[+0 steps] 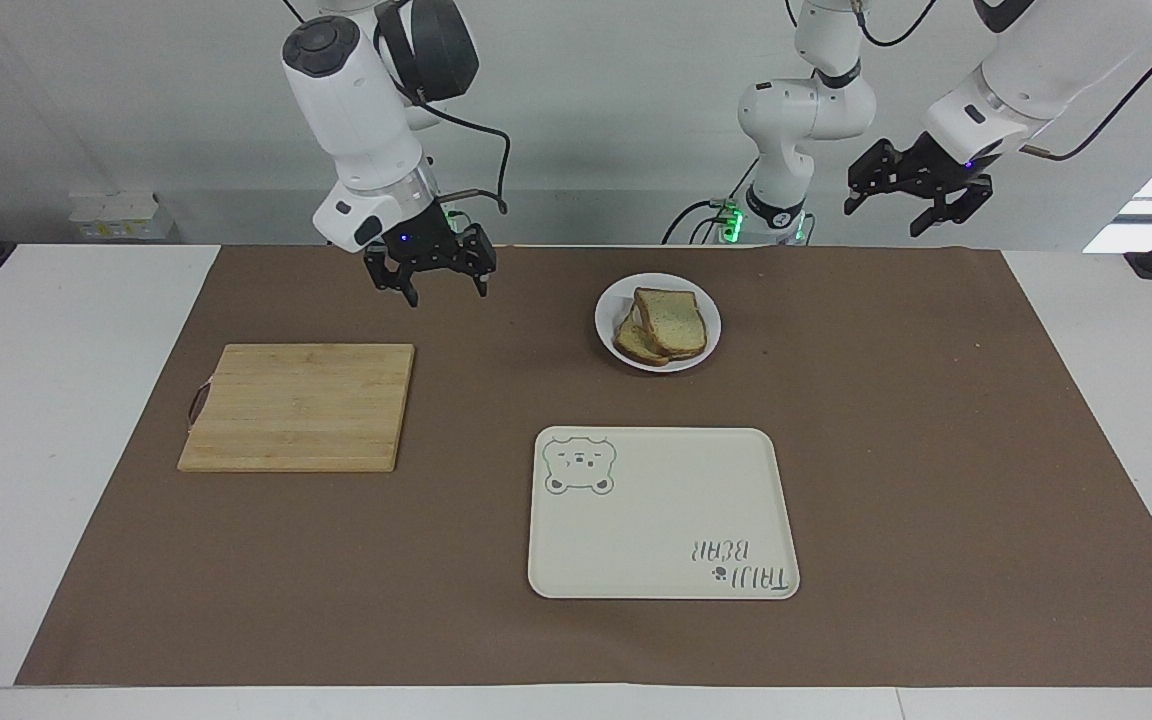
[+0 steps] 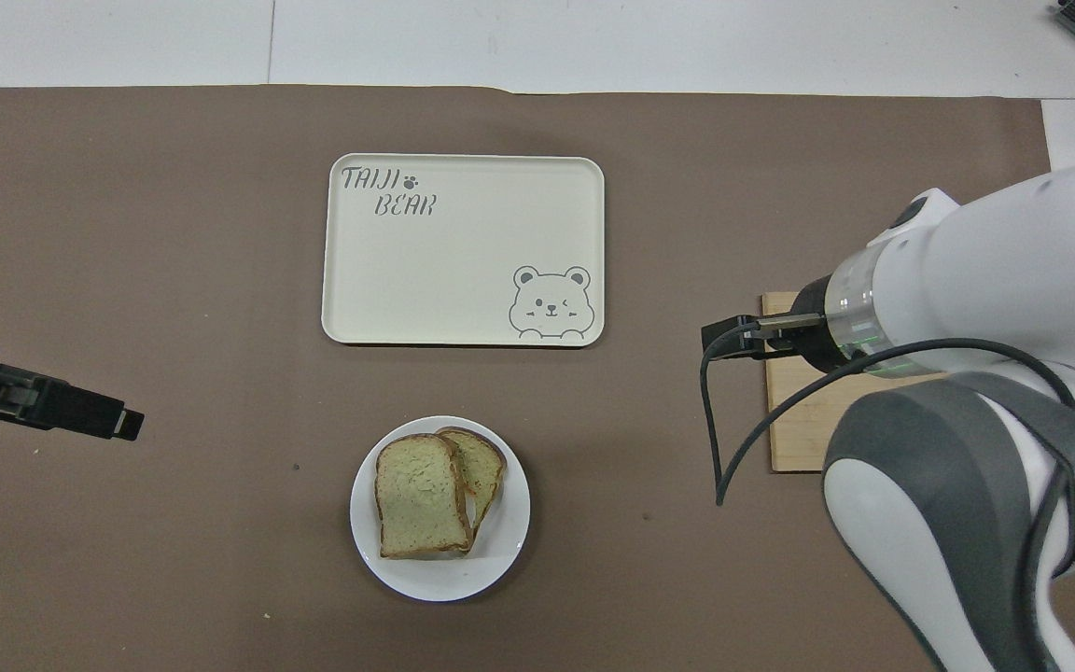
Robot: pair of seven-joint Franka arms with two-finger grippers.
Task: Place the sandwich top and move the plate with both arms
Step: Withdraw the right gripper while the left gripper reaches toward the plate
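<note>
You see the pale speckled bread slice with brown crust lying on a second slice on the small round white plate, just above centre in the facing view. The right arm's black gripper hangs in the upper left of the frame, fingers spread wide and holding nothing, over the brown mat above the wooden cutting board. The left arm's black gripper hangs at the upper right, fingers also spread and empty. The cream rectangular bear tray sits below the plate.
</note>
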